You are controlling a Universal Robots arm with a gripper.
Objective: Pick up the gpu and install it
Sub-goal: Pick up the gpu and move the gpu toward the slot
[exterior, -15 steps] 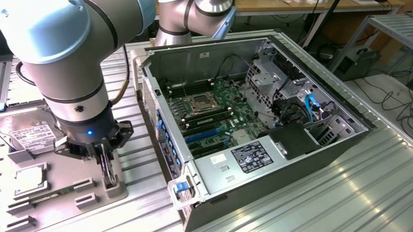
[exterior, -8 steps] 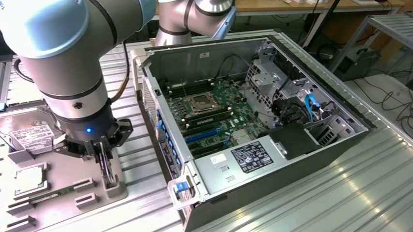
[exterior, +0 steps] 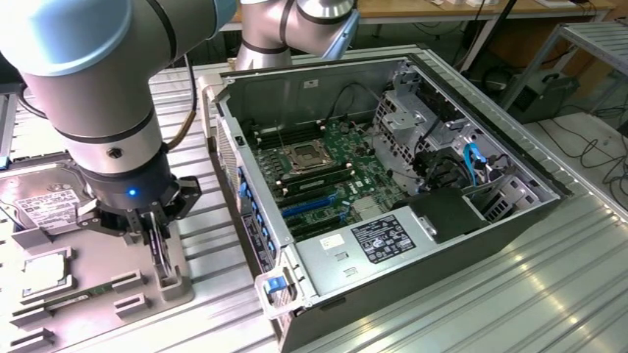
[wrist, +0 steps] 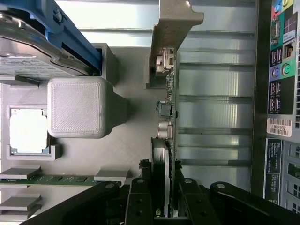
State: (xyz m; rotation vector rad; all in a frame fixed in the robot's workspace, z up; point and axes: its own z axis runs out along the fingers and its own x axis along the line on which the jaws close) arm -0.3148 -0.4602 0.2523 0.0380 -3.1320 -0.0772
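Note:
The gpu (exterior: 163, 259) stands on edge in a grey holder slot on the fixture tray (exterior: 108, 257), at the exterior view's left, beside the open computer case (exterior: 471, 243). In the wrist view the gpu (wrist: 167, 112) shows edge-on, its pale metal end bracket (wrist: 174, 23) at the far end. My gripper (exterior: 157, 234) has come down over the card from above. The black fingers (wrist: 140, 201) sit on either side of the card's near end and press against it, so my gripper (wrist: 164, 208) is shut on it. The card's lower edge still rests in the holder.
The case lies open with the motherboard (exterior: 329, 165) and its blue slots (exterior: 309, 207) exposed. On the tray are a hard drive (exterior: 44, 200), a CPU (exterior: 40, 273) and a memory stick (exterior: 73, 298). A grey fixture block (wrist: 75, 105) stands close beside the card. The case's rear panel (wrist: 281, 93) is near.

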